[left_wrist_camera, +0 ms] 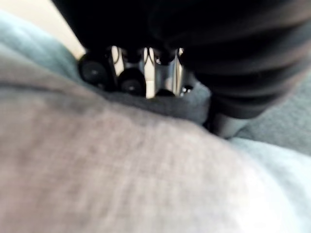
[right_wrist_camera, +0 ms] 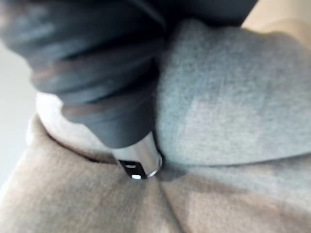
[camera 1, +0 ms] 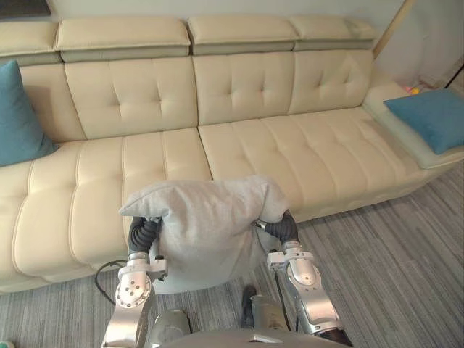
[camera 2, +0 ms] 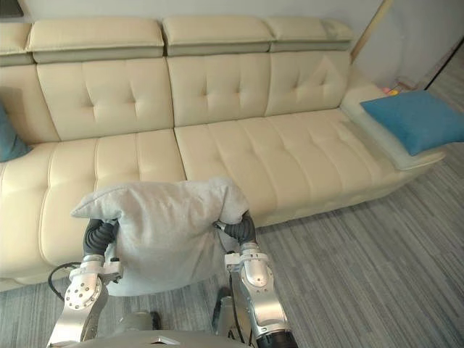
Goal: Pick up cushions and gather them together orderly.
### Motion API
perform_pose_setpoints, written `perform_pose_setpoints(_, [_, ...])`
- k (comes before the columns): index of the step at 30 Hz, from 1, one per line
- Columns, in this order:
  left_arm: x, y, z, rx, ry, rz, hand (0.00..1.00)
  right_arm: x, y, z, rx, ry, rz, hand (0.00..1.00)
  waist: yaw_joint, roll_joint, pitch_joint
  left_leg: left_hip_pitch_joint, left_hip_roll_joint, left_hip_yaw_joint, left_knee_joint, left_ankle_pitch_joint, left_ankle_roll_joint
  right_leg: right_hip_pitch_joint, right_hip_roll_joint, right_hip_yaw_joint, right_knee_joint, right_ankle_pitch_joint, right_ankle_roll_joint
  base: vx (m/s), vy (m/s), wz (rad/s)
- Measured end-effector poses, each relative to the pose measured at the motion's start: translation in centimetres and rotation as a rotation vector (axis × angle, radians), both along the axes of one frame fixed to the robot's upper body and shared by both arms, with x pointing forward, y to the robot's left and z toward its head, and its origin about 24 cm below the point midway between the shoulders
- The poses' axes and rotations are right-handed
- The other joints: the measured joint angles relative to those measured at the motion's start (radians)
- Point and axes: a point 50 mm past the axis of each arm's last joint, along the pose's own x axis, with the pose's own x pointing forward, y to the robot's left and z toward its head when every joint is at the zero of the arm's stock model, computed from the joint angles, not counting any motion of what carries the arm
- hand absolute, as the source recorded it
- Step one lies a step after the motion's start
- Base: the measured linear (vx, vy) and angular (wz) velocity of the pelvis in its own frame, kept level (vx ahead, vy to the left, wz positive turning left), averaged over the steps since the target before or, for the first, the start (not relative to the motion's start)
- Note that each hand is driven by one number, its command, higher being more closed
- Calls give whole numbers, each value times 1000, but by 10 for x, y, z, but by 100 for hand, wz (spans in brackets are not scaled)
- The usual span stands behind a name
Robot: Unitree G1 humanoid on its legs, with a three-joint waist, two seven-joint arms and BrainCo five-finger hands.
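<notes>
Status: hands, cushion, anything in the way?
Left hand, right hand at sides of grey cushion, grip hidden. Held up before sofa. Blue cushion left end, second blue cushion right end.

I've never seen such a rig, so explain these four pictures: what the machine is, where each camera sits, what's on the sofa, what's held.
This is a two-legged humanoid robot with two arms and hands. The two wide pictures come from a camera pair on its head; the two close ones from cameras on its wrists. It holds a grey cushion between its left hand and right hand, before a cream sofa. How each hand grips is hidden. The left blue cushion leans against the backrest; the right blue cushion lies flat on the sofa's end.
</notes>
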Motion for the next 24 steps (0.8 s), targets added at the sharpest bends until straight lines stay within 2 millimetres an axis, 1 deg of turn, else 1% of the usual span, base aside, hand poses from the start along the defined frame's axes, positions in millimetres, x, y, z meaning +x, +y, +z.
perform_pose_setpoints(2, [2,0,1,1,-6,-2,100,1,-1,1,0,-5,-4,100,-11,-6,11,17,-22,-18,-2,-17,-7,-2,-5,11,-95,45,21,230,-119,47])
perform_pose_setpoints(3, [6,-1,1,2,-8,-9,100,1,-2,1,6,-5,-6,100,-21,-11,17,35,-44,-40,-1,-35,-21,-13,-17,36,-117,47,24,330,-230,82])
perform_pose_setpoints(4, [8,-4,0,-1,-5,-17,100,1,-3,2,4,-6,-9,100,-35,-13,19,53,-56,-74,-1,-55,-38,-20,-23,57,-83,96,11,303,-241,86])
perform_pose_setpoints(5, [9,-6,-1,-5,-4,-21,100,2,-4,2,1,-10,-9,100,-42,-5,19,62,-53,-99,-3,-65,-49,-21,-17,56,-54,123,-2,425,-334,80])
perform_pose_setpoints(6, [9,-9,-1,-18,-5,-23,100,2,-8,6,-18,-25,-5,100,-46,37,14,62,-22,-125,-8,-85,-78,-45,10,41,20,115,-15,382,-269,45])
perform_pose_setpoints(7, [9,-10,-1,-27,-5,-21,100,4,-10,8,-21,-32,1,100,-43,68,7,64,10,-135,-27,-92,-91,-65,29,13,64,63,-27,578,-335,43])
perform_pose_setpoints(8, [9,-13,-1,-44,-7,-17,100,4,-10,8,-17,-32,1,100,-43,99,-3,73,51,-152,-43,-72,-123,-71,56,-31,105,20,-55,440,-219,22])
perform_pose_setpoints(9, [9,-14,-1,-50,-8,-15,100,4,-10,8,-15,-32,1,100,-42,100,-3,76,64,-159,-39,-56,-142,-71,67,-39,119,5,-64,541,-279,20])
perform_pose_setpoints(10, [9,-15,-1,-61,-7,-14,100,4,-11,9,-13,-35,1,100,-38,101,-3,77,95,-171,-7,-29,-162,-54,87,-66,142,-19,-95,433,-233,13])
perform_pose_setpoints(11, [9,-18,-2,-74,-6,-20,100,3,-13,13,-16,-50,0,100,-42,101,-4,60,108,-169,33,-6,-167,-34,93,-89,134,-29,-110,477,-251,23])
perform_pose_setpoints(12, [10,-22,-2,-89,-6,-34,100,2,-17,20,-31,-79,3,100,-46,101,-4,37,116,-153,87,36,-156,-9,99,-99,113,-37,-118,356,-179,23])
perform_pose_setpoints(13, [10,-24,-2,-94,-5,-40,100,2,-18,24,-42,-98,7,100,-46,101,-4,17,123,-127,136,69,-135,13,107,-101,93,-45,-118,317,-151,9])
perform_pose_setpoints(14, [10,-25,-4,-97,2,-44,100,2,-20,29,-54,-119,11,100,-43,102,-3,-21,143,-92,232,116,-104,56,119,-96,52,-51,-118,277,-110,-9])
perform_pose_setpoints(15, [11,-26,-6,-103,11,-47,100,2,-21,32,-60,-131,13,100,-29,101,-5,-67,161,-70,346,155,-102,99,121,-90,15,-52,-120,261,-83,-12])
perform_pose_setpoints(16, [11,-27,-6,-106,12,-48,100,2,-21,33,-61,-132,13,100,-26,101,-5,-79,163,-62,371,146,-105,111,121,-88,5,-52,-121,264,-37,-4])
perform_pose_setpoints(17, [11,-29,-7,-114,15,-51,100,2,-22,33,-61,-133,9,100,-22,105,-10,-120,159,-35,391,98,-103,138,115,-89,-26,-52,-121,208,-9,6])
perform_pose_setpoints(18, [11,-29,-7,-116,13,-52,100,1,-22,32,-61,-132,8,100,-19,106,-10,-136,160,-19,381,80,-92,148,112,-90,-36,-51,-120,263,42,14])
perform_pose_setpoints(19, [12,-30,-6,-117,8,-58,100,-2,-23,32,-60,-128,3,100,-8,105,-10,-162,161,15,350,50,-79,168,104,-92,-48,-51,-120,201,100,21])
perform_pose_setpoints(20, [13,-31,-5,-118,4,-68,100,-6,-26,31,-58,-124,-9,100,5,105,-10,-181,158,53,290,39,-77,191,87,-101,-55,-50,-118,184,125,21])
perform_pose_setpoints(21, [13,-31,-5,-118,4,-70,100,-7,-26,31,-58,-121,-12,100,5,105,-10,-180,155,68,250,39,-77,197,79,-105,-54,-49,-117,124,139,18])
perform_pose_setpoints(22, [13,-32,-5,-118,2,-76,100,-8,-28,30,-59,-117,-18,100,7,111,-14,-163,152,94,134,90,-56,206,74,-109,-51,-50,-111,113,187,2])
perform_pose_setpoints(23, [12,-32,-3,-114,-4,-82,100,-10,-28,27,-55,-106,-22,100,12,123,-26,-141,155,106,11,203,-75,221,82,-102,-52,-72,-64,134,228,-1])
perform_pose_setpoints(24, [12,-30,-3,-102,-5,-84,100,-11,-26,25,-38,-97,-28,100,13,114,-35,-117,142,107,-31,186,-95,221,76,-92,-58,-70,-48,128,265,3])
